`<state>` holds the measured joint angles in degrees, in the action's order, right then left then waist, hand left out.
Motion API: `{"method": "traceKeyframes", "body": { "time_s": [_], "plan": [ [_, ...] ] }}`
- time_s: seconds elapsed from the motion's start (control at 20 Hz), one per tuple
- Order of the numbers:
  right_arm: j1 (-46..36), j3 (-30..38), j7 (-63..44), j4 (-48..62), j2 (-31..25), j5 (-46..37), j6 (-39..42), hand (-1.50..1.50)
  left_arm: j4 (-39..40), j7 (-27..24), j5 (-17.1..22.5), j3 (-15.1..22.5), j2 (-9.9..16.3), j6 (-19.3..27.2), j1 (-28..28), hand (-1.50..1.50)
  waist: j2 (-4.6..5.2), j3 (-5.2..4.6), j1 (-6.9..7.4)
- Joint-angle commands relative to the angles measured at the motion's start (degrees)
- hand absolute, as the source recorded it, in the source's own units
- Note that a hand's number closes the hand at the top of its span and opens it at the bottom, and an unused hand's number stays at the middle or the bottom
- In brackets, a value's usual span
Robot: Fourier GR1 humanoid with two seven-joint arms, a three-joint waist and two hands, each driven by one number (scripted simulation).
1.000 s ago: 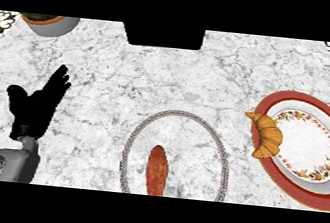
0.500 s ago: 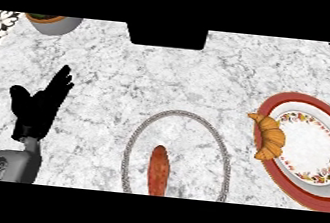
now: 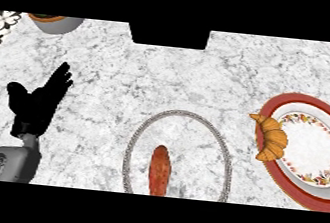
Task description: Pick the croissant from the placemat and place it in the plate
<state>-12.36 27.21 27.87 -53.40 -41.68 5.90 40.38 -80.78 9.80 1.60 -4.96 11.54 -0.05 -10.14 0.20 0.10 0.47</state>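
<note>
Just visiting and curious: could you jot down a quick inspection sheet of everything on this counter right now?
Surface: marble counter, white with grey veins.
Job's things: croissant lies on the left rim of the red-rimmed floral plate; the oval placemat holds a reddish-brown oblong item that I cannot identify.
Clutter: grey bowl at the top left corner, cut off by the edge.
Hands: left hand open, fingers straight, resting at left; right hand not in view.
Cables: nothing seen.
Surroundings: patterned trim at both top corners; dark rectangle at the top centre.
</note>
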Motion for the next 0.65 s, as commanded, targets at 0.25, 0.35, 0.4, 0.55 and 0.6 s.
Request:
{"method": "traceKeyframes", "body": {
  "time_s": [0.25,0.35,0.4,0.55,0.6],
  "plan": [
    [-1.9,-1.4,12.7,10.0,-6.5,-2.1,6.4,-1.50,0.6,1.1,-0.7,-0.2,0.2,0.1,-1.9,0.00,-0.01,0.01,-0.07],
    [-1.0,-2.5,15.6,12.2,-6.9,-3.6,5.3,-1.50,-3.9,2.7,0.2,0.4,0.1,-0.7,1.5,0.00,-0.06,0.08,0.53],
    [-1.7,-3.9,18.0,14.0,-6.8,-5.6,3.9,-1.50,-1.7,1.0,-1.2,1.0,-0.9,0.4,0.5,0.00,0.18,0.14,0.75],
    [-2.6,-4.7,19.4,17.3,-9.6,-5.9,4.5,-1.50,0.1,1.0,-0.3,-0.3,-0.2,-0.3,-1.0,0.00,0.31,0.16,0.64],
    [-1.0,-5.5,21.5,17.6,-8.9,-6.5,3.8,-1.50,-1.0,1.4,-1.2,0.9,-1.2,0.7,-0.8,0.00,0.32,0.23,0.62]
  ]
}}
